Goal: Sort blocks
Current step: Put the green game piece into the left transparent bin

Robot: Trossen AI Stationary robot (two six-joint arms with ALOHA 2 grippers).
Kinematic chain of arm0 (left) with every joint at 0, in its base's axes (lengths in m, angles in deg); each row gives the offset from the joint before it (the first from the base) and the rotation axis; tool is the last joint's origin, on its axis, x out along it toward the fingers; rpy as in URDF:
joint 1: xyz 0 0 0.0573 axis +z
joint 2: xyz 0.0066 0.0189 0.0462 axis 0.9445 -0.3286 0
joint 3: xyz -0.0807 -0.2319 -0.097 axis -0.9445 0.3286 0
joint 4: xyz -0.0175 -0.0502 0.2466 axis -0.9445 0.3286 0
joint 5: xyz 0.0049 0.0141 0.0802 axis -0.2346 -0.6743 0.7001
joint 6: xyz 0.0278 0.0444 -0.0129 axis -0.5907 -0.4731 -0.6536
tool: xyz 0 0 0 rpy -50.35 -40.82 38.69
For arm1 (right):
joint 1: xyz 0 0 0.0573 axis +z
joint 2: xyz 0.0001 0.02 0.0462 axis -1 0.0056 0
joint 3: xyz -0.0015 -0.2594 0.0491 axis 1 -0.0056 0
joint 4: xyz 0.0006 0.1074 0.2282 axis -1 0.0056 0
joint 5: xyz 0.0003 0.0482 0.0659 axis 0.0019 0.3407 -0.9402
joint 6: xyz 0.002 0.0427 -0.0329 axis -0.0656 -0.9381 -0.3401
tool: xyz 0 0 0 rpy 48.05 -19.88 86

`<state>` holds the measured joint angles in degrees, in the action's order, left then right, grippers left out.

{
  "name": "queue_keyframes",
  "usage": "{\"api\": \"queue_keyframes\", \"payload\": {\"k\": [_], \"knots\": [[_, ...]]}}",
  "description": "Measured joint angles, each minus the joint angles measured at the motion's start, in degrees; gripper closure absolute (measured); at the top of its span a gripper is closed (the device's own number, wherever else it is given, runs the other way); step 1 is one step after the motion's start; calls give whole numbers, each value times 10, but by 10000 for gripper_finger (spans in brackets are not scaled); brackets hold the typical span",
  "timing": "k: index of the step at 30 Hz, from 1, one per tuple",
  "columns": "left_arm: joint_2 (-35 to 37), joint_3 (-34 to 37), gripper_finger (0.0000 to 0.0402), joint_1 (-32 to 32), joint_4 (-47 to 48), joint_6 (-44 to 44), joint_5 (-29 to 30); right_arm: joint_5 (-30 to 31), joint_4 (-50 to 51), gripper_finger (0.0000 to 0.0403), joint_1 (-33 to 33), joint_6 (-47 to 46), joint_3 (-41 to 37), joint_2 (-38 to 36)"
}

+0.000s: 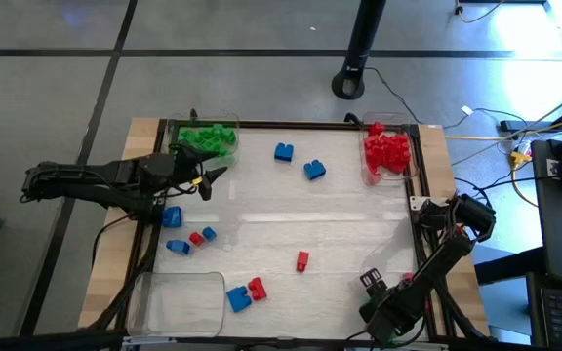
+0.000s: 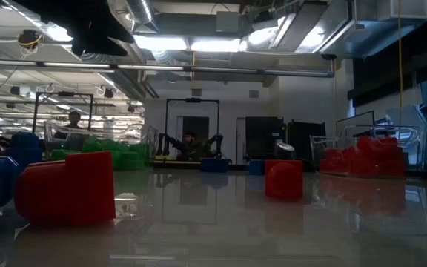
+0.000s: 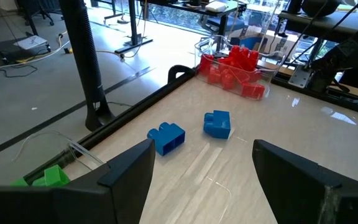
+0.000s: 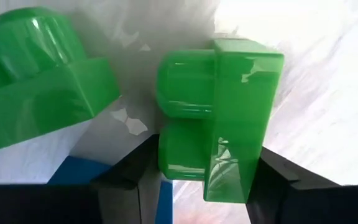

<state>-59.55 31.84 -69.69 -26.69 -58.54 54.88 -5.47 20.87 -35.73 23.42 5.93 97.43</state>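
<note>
Between dark fingers (image 4: 120,180), glossy studded green block (image 4: 219,118).

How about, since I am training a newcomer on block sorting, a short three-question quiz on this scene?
1. True or false: the tray with the red blocks also holds blue ones.
2. The left tool is: A) shut on a blue block; B) open and empty; C) out of view.
3. What colour are the two loose blocks lying between the green blocks and the red blocks?

Key: 1 false; 2 B; 3 blue.
</note>
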Motion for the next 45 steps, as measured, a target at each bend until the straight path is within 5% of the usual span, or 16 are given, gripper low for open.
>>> {"api": "queue_keyframes", "payload": {"k": [14, 26, 36, 45], "knots": [[0, 0, 141, 0, 0, 0, 0, 15, 159, 222, -85, 57, 106, 2], [0, 0, 141, 0, 0, 0, 0, 102, 201, 224, -215, 204, 172, 2], [0, 0, 141, 0, 6, 0, 0, 219, 183, 228, -350, 364, 236, 1], [0, 0, 141, 0, 13, 4, 0, 235, 32, 227, -486, 513, 252, 0]]}}
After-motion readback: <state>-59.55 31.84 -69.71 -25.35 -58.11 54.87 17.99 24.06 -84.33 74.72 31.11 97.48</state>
